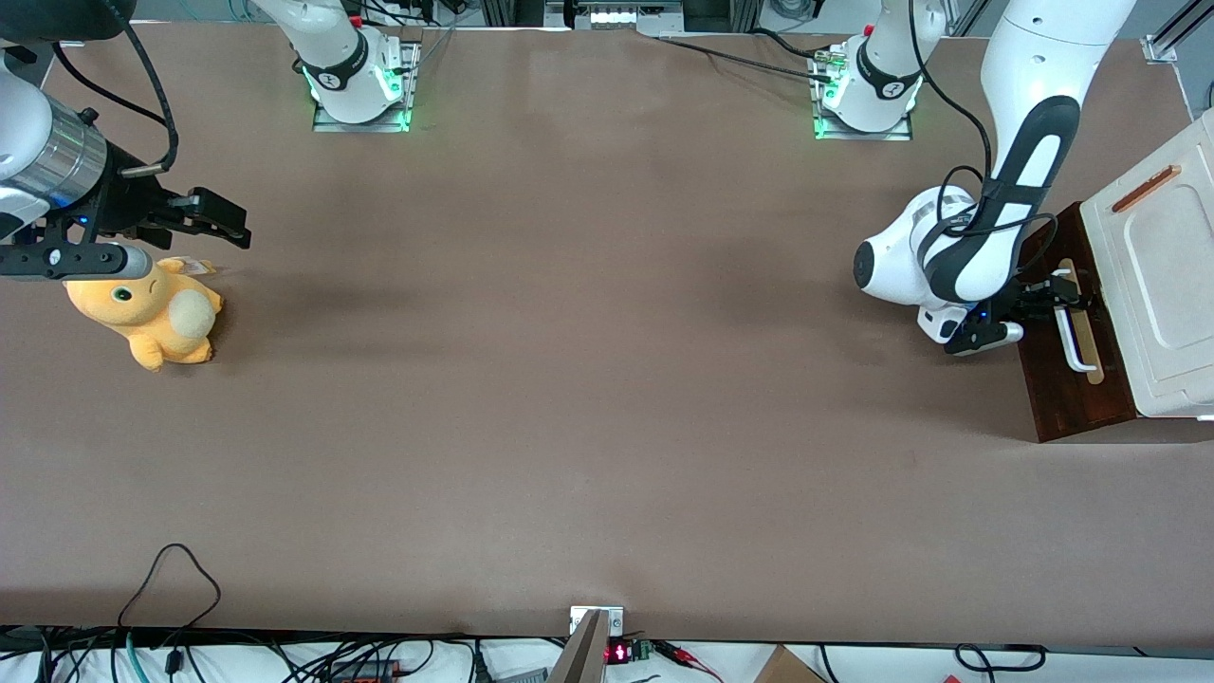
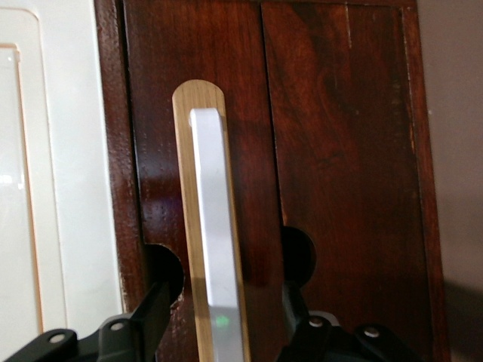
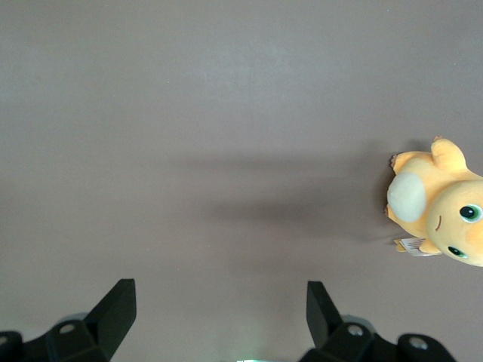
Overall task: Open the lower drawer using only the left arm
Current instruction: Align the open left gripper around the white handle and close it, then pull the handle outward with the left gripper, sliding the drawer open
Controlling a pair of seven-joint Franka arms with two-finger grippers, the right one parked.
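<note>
A: Where's the dark reddish-brown wooden lower drawer (image 1: 1060, 379) sitting?

B: At the working arm's end of the brown table (image 1: 569, 379), under the cream-white box body (image 1: 1152, 285). Its front faces the table's middle.

A: And the glossy white left arm's small black two-finger gripper (image 2: 223, 320)?

B: Right at the drawer's white bar handle (image 2: 215, 241) on its light wood strip (image 2: 186, 226). One finger (image 2: 155, 309) stands on each side of the bar, spread apart, not yet clenched.

A: Why straddle it?

B: I'd judge so that closing pinches the bar, and a pull toward the table's middle slides the drawer out.

A: Any opening visible?

B: None that I can make out.
</note>
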